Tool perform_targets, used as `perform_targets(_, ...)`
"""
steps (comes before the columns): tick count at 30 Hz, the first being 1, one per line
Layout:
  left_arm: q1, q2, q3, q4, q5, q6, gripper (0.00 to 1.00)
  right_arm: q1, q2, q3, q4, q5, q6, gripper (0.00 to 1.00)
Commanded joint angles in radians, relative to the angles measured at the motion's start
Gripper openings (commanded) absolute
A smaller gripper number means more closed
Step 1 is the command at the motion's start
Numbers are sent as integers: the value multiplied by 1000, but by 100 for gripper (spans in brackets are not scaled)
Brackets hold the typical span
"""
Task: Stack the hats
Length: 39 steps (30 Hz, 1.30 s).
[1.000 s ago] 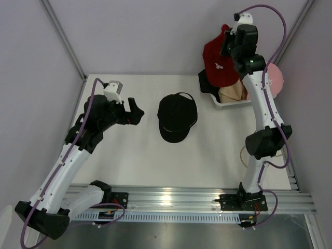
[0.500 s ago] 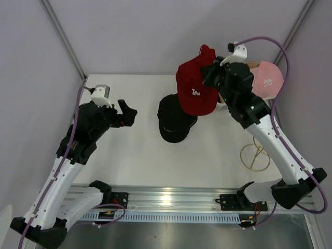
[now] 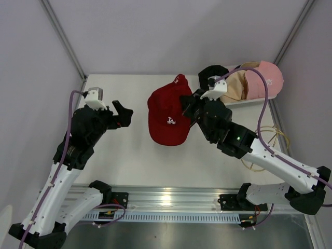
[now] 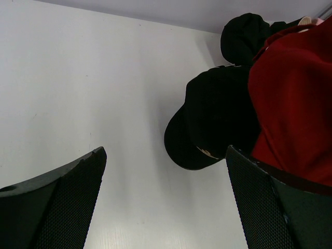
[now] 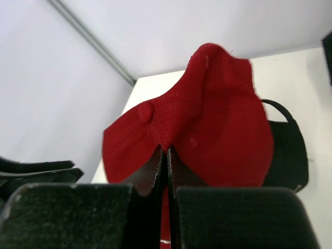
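My right gripper (image 3: 185, 102) is shut on the crown of a red baseball cap (image 3: 167, 115), which hangs over the middle of the table. In the right wrist view the fingers (image 5: 156, 165) pinch the red cap (image 5: 212, 119). Under it, on the table, lies a black cap (image 5: 287, 150); the top view hides it, but the left wrist view shows this black cap (image 4: 218, 116) beside the red cap (image 4: 295, 98). My left gripper (image 3: 123, 112) hovers open and empty left of the caps. Black (image 3: 210, 72), tan (image 3: 236, 85) and pink (image 3: 267, 78) hats sit at the back right.
The white basket (image 3: 254, 99) holding the back-right hats stands against the rear right corner. A loop of pale cable (image 3: 265, 150) lies on the table near the right edge. Walls close in the table at the back and both sides.
My right arm has swung left and toward the front from the basket, carrying the red cap over the black cap. The left gripper has lifted slightly and stayed open.
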Motion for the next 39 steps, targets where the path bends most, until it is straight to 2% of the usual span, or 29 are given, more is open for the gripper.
perform_targets(1,9,-18,-5,22,-19,-17,100,41,-26,-48,136,202,37,0)
perform_targets(9,7,-24,-14,31,-14,-17,100,69,41,-105,177,360,33,0)
perform_targets(14,7,-20,-13,33,-10,-17,99,77,69,-135,214,326,155,0)
perform_targets(21,7,-13,-14,33,-11,-15,100,95,32,-178,326,323,123,0)
perform_targets(30,7,-15,-16,34,-7,-15,99,95,107,-273,242,401,319,0)
perform_targets(36,7,-12,-14,33,-7,-12,99,97,153,-231,194,435,324,0)
perform_targets(37,9,-10,-16,34,-7,-12,99,97,156,-218,165,433,316,1)
perform_targets(38,7,-9,-13,34,-4,-12,99,95,165,-208,147,432,305,16)
perform_targets(39,7,-9,-16,36,2,-12,99,94,167,-191,143,426,290,25)
